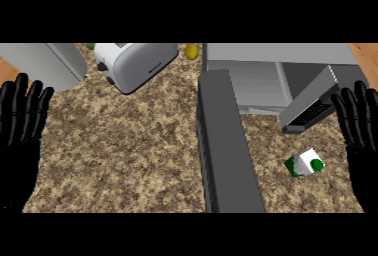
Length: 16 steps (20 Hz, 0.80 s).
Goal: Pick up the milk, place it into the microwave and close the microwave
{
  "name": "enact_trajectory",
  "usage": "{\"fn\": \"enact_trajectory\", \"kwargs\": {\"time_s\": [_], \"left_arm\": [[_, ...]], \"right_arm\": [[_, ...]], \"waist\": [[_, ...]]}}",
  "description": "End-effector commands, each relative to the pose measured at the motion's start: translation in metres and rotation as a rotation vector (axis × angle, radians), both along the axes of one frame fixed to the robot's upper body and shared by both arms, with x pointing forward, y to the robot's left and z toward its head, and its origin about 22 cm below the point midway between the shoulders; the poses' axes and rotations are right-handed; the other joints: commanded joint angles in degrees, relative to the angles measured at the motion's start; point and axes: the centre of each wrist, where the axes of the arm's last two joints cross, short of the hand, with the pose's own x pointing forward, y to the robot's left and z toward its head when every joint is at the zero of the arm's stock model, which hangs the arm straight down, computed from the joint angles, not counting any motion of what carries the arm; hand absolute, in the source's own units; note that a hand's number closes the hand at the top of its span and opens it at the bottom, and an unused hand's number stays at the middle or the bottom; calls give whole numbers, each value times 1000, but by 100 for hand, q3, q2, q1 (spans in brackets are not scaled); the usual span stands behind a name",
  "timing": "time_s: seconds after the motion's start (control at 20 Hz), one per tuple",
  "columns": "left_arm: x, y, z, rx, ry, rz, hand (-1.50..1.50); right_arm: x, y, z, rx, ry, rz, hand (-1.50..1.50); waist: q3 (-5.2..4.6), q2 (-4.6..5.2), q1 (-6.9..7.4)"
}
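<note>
A small white and green milk carton (pixel 306 163) lies on the speckled counter (pixel 125 150) at the lower right. Behind it stands the grey microwave (pixel 280 65), its door (pixel 226 145) swung wide open toward me, edge-on down the middle of the view. My right hand (pixel 359 125) rests open at the right edge, fingers up, a little to the right of the carton and apart from it. At the left edge my left hand (pixel 21 117) is open too, fingers up, holding nothing.
A silver toaster (pixel 136 62) lies tilted at the back centre-left. A grey appliance (pixel 48 62) stands at the back left. A small yellow fruit (pixel 192 51) sits by the microwave's left corner. A dark grey panel (pixel 311 102) slants beside the microwave's opening.
</note>
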Motion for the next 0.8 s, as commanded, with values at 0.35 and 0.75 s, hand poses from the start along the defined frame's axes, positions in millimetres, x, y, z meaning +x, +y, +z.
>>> {"fn": "enact_trajectory", "kwargs": {"time_s": [0.35, 0.75], "left_arm": [[-1, -38, -42, -167, 161, -15, -150], [-23, -83, -71, -175, 165, -27, -150]], "right_arm": [[-42, -43, -26, 96, 107, -34, -150], [-83, -60, -71, 103, 165, -64, -150]], "waist": [[140, 63, -245], [137, 67, -167]]}}
